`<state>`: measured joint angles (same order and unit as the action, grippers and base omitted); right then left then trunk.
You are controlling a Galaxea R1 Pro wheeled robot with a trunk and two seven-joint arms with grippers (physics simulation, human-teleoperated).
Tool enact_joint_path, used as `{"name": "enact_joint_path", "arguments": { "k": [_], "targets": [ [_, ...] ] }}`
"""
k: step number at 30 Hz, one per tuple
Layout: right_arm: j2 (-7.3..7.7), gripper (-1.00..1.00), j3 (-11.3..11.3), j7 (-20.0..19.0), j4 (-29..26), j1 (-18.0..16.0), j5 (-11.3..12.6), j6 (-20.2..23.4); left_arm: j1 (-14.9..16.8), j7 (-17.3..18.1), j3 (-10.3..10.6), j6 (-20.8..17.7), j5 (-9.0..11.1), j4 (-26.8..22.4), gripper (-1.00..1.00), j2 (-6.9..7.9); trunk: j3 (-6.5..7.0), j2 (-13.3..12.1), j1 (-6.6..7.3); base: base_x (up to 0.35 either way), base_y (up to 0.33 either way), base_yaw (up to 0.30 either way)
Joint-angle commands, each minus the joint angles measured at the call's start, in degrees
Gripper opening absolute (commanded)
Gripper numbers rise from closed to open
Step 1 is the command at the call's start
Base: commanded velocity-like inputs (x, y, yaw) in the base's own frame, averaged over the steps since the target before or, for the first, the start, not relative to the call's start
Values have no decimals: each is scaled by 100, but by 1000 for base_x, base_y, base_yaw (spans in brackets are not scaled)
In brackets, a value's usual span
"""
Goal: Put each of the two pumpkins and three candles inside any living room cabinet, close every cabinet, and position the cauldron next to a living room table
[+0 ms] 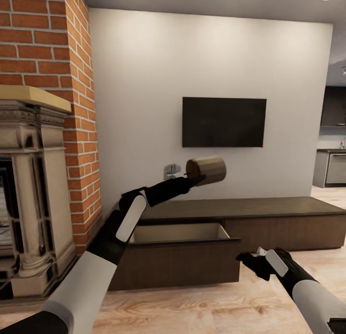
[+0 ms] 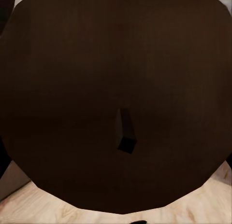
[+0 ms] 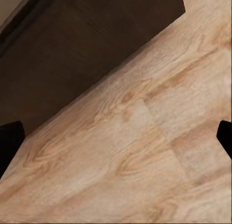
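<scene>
In the head view the left arm reaches forward and up in front of the long, low, dark brown cabinet (image 1: 269, 218) that stands against the white wall. The left gripper (image 1: 196, 179) holds a tan candle (image 1: 207, 170) by its end; the candle lies on its side in the air, higher than the cabinet top and a little below the black television (image 1: 224, 122) on the wall. In the left wrist view the round dark end of the candle (image 2: 87, 89) is very close to the camera, with a small dark wick (image 2: 126, 137) near its middle, and the pale wooden floor (image 2: 43, 207) shows under it. The fingers are closed around the candle.

The left drawer (image 1: 178, 257) of the cabinet is pulled out, and its pale inside is visible. The candle is higher than this drawer and nearer the robot, over the floor in front of the cabinet. The other drawer front, to the right, is flush with the cabinet.

The right gripper (image 1: 252, 264) is low, in front of the cabinet, just beside the right corner of the open drawer. In the right wrist view its two dark fingertips (image 3: 10, 142) are wide apart, with nothing between them except the wooden floor (image 3: 135, 151) and the dark cabinet front (image 3: 72, 45).

A brick fireplace (image 1: 38, 146) with a pale stone surround stands at the left.
</scene>
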<state>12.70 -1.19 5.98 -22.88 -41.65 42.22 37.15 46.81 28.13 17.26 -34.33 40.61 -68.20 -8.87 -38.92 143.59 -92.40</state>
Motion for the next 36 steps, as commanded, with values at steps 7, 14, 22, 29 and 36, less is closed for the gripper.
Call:
{"name": "enact_joint_path", "arguments": {
  "k": [7,14,22,29,36],
  "targets": [
    [-4,100,-48,87,-56,-160,-1238,377,4,-204,-159,-56,52,-23,-100,64,148,-7,19,0,0,1],
    [-12,100,-69,74,-106,-167,-1356,389,4,-265,-281,-56,45,-2,-100,88,265,-16,37,0,0,89],
    [-13,100,-74,113,-103,-168,-1372,400,4,-451,-291,-56,48,-1,-100,93,372,-27,58,0,0,88],
    [-13,100,-75,136,-103,-174,-1374,601,4,-458,-300,-56,46,-8,-100,112,420,-34,70,0,0,87],
    [-13,100,-69,132,-103,-222,-1374,1027,4,-465,-302,-56,44,-4,-100,130,358,-34,70,0,0,87]
  ]
}}
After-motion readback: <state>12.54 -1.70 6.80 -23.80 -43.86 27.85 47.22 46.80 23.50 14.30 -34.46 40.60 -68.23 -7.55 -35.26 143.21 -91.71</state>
